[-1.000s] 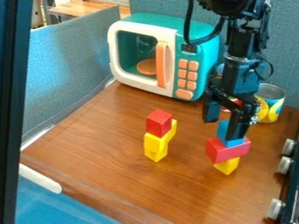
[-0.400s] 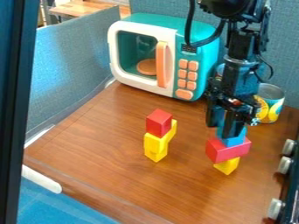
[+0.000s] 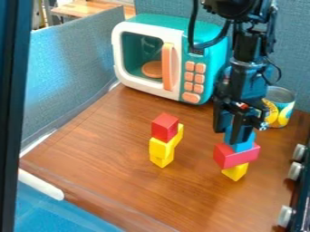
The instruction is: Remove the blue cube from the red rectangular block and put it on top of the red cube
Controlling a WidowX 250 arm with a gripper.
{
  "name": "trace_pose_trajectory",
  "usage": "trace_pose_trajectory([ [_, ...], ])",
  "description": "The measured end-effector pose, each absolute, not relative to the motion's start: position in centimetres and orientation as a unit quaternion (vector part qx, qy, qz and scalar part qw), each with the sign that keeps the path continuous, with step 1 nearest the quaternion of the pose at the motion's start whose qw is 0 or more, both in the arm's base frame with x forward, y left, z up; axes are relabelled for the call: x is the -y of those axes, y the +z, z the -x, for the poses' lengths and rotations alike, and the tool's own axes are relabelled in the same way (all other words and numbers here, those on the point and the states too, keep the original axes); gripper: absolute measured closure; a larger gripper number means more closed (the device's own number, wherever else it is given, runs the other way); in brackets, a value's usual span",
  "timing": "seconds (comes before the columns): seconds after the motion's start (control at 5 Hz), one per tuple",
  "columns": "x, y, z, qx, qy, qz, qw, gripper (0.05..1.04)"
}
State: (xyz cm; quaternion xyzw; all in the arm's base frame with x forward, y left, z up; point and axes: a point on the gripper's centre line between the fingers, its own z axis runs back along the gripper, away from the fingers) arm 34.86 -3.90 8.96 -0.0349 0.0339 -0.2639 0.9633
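Blue cube [image 3: 245, 146] at tip of black gripper [image 3: 227, 136], cannot tell if gripped, on red rectangular block [image 3: 236, 158], wood-grained bench [image 3: 115, 167]

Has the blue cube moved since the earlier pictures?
No. Judged against the microwave, the blue cube sits where it did, still on the red block, with no visible shift either way.
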Motion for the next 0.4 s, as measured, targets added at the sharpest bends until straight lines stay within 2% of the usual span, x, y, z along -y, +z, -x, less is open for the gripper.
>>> trace_pose_trajectory([
  [0.2, 2.6, 12.2, -33.4, 0.013, -0.240, 0.041, 0.970, 0.546],
  [0.4, 0.7, 13.8, -31.4, 0.036, -0.215, 0.058, 0.974, 0.546],
])
